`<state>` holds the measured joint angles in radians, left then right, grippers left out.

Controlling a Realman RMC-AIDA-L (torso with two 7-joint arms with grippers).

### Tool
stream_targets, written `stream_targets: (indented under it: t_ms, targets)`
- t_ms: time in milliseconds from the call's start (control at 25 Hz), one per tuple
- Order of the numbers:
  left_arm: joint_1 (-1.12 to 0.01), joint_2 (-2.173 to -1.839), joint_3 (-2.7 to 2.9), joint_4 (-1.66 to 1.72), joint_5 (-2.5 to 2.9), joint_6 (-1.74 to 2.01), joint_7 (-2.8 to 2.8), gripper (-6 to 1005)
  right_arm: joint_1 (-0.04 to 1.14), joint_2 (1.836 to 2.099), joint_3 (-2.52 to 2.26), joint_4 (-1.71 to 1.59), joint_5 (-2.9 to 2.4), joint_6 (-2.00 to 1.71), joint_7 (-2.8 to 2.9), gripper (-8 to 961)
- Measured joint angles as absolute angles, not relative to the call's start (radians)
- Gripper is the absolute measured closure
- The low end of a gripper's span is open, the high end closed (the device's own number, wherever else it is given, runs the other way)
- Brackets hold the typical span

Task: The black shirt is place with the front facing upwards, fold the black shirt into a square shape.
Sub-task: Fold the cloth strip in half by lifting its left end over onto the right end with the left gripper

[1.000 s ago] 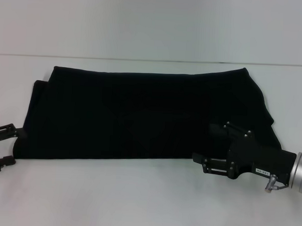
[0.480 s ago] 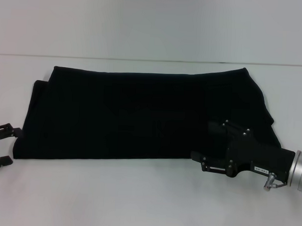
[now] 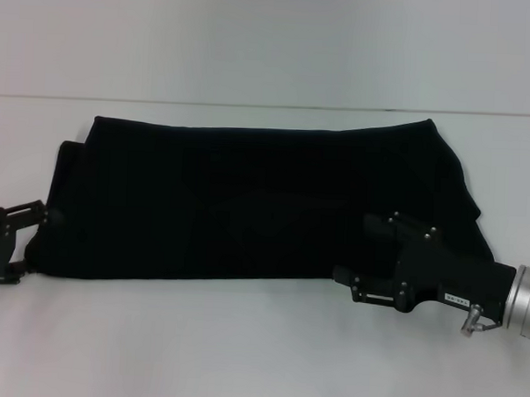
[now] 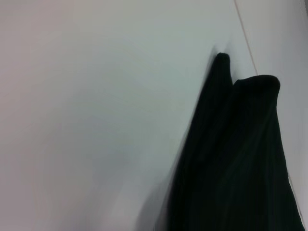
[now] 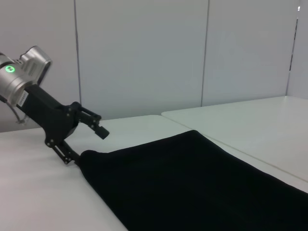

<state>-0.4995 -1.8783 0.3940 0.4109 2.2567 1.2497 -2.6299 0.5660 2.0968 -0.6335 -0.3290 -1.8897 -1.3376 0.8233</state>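
Observation:
The black shirt lies as a long folded band across the white table, plain black side up. At its left near corner is my left gripper, open, its fingers on either side of that corner. The right wrist view shows the same left gripper with one finger above the shirt and one at its edge. My right gripper is open at the shirt's near edge on the right, one finger over the cloth and one by the hem. The left wrist view shows only a shirt fold on the table.
A seam in the white table runs along its far side, behind the shirt. Bare table top lies in front of the shirt and to both sides. Pale wall panels stand behind the table.
My left gripper has moved right, up to the shirt's left near corner. My right gripper has stayed where it was at the near edge. The shirt lies as before.

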Motion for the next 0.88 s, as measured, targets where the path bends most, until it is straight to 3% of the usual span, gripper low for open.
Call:
stream_targets:
  t_ms: [760,880]
  targets:
    - [-0.529,-1.888,0.499,0.451,2.256,1.211,-2.614,197,0.576,2.097,-0.633,-0.321,-1.894,-1.342,0.825,5]
    - [-0.529,-1.888,0.499,0.453,2.256,1.209,-2.614,333,0.576,2.097,-0.638,-0.321,-1.895,-1.343,0.825,6]
